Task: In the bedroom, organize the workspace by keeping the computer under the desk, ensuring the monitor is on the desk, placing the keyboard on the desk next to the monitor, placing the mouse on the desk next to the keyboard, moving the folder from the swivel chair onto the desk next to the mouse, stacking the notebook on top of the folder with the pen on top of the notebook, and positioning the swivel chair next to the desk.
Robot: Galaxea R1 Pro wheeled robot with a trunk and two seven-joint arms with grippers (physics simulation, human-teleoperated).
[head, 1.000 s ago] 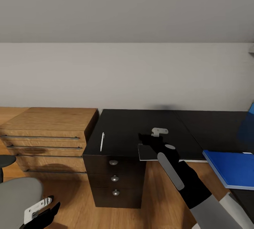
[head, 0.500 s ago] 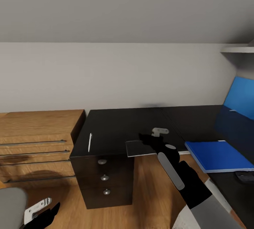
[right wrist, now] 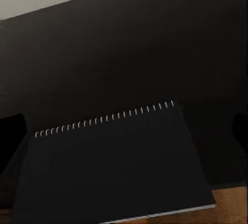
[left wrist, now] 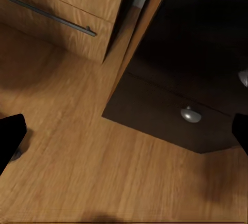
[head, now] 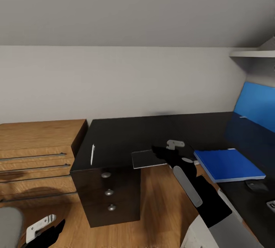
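- The right gripper point(head: 162, 155) is open and empty above the notebook point(head: 147, 159), which lies flat at the front edge of the black desk's surface point(head: 126, 137); in the right wrist view its spiral binding and dark cover point(right wrist: 111, 164) show between the fingers.
- The blue folder point(head: 228, 164) already lies on the surface, off to the right of the notebook, so that step looks done.
- Just beyond the folder's near corner sits a small dark shape, probably the mouse point(head: 255, 185); a corner of what may be the keyboard point(head: 271, 204) shows at the frame's edge.
- A blue glowing panel at the far right is likely the monitor point(head: 254, 105), standing on the surface.
- The pen point(head: 92, 154) lies on the surface above the drawers, well apart from the folder.
- The left gripper point(head: 42, 229) hangs low near the floor, open and empty.
- My reading: what remains is setting the notebook on the folder, the pen on top, then the swivel chair point(head: 8, 223).
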